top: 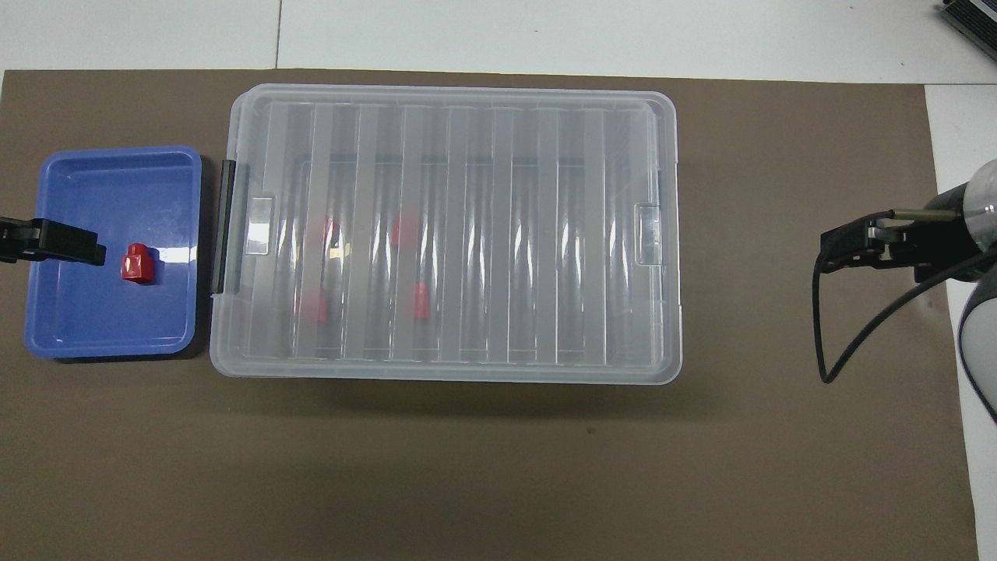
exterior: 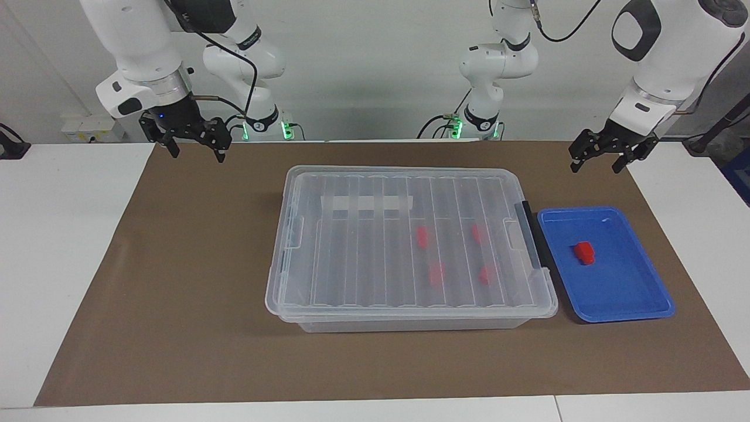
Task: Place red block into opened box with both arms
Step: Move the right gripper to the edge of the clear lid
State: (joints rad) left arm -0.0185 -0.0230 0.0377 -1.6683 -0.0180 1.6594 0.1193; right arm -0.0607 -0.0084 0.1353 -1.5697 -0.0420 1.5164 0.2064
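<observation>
The red block (exterior: 584,252) lies in the blue tray (exterior: 621,296), just beside the box (exterior: 304,281) at the left arm's end. The lid (exterior: 375,246) is on, so I risk dropping the block on it. My left gripper (exterior: 605,156) and right gripper (exterior: 192,140) hang wide open, empty, over the worktop (exterior: 176,293).
</observation>
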